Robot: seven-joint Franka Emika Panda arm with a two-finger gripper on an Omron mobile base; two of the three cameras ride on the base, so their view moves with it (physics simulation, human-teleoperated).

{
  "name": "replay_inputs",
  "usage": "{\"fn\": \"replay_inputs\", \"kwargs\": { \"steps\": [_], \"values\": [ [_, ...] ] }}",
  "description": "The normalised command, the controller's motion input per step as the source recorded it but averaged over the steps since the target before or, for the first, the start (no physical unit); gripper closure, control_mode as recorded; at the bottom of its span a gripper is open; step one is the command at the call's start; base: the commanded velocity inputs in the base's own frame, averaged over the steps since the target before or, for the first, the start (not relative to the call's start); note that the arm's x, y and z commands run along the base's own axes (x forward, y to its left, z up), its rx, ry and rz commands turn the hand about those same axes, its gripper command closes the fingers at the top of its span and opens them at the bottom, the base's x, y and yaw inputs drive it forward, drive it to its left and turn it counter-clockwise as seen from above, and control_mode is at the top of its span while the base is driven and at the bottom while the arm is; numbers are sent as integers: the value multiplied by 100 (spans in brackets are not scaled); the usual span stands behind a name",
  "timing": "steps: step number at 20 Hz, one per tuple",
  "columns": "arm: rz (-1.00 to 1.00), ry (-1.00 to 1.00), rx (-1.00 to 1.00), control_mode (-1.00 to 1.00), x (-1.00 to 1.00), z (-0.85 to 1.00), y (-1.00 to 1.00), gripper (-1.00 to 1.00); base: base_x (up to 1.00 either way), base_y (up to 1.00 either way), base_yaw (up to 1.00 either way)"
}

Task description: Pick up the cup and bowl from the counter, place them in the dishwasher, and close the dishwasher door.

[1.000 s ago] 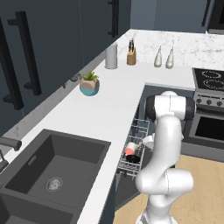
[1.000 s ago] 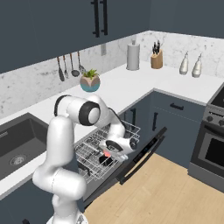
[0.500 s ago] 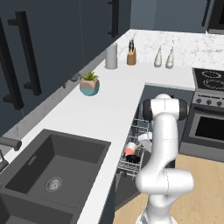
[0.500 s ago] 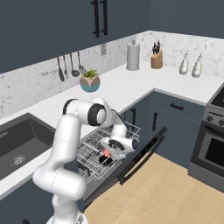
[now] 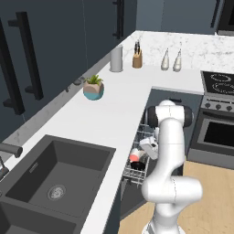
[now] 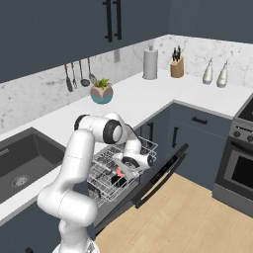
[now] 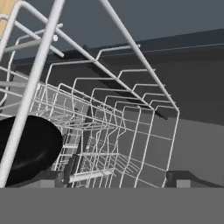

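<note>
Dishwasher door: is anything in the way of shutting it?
Yes. The wire rack is pulled out over the open dishwasher door, with the cup and bowl in it, and the gripper hangs over it.
</note>
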Motion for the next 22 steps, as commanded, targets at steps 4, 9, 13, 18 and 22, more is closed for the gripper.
{"fn": "replay_inputs", "kwargs": {
  "steps": [4, 9, 13, 18, 22],
  "values": [
    [-7, 5, 0, -100, 0, -3, 2, -100, 0, 0, 0],
    [-1, 12, 15, -100, 12, -34, 27, -100, 0, 0, 0],
    [0, 11, 23, -100, 13, -45, 39, -100, 0, 0, 0],
    [-2, 1, 19, -100, -22, 40, -2, -100, 0, 0, 0],
    [-12, -2, 3, -100, -71, 100, -65, -100, 0, 0, 0]
  ]
}}
